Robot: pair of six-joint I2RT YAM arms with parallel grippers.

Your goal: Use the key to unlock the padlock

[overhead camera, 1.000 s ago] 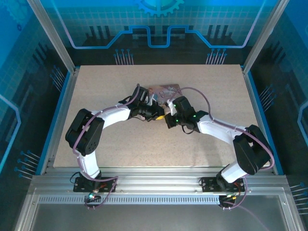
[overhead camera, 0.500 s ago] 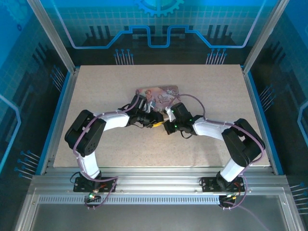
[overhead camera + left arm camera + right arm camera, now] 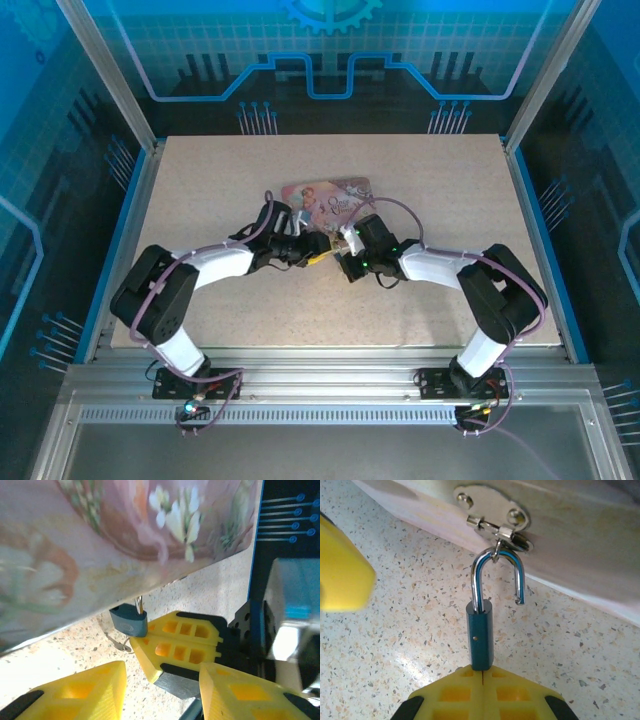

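The padlock has a teal body and hangs from the silver hasp of the pink box. Its shackle is sprung open, with one end free. My right gripper is shut, its yellow tips touching the padlock's bottom end. In the left wrist view the padlock hangs under the box edge. The key, thin and on a small ring, hangs at the right fingertips. My left gripper is open with nothing held, just short of the right gripper.
The pink box lies flat near the middle of the speckled table. Both arms meet just in front of it. A left finger shows at the left of the right wrist view. Blue side walls ring the table.
My left gripper has opened and its arm has drawn back to the left. The right arm folded in closer, its jaws still shut. More of the pink box is uncovered.
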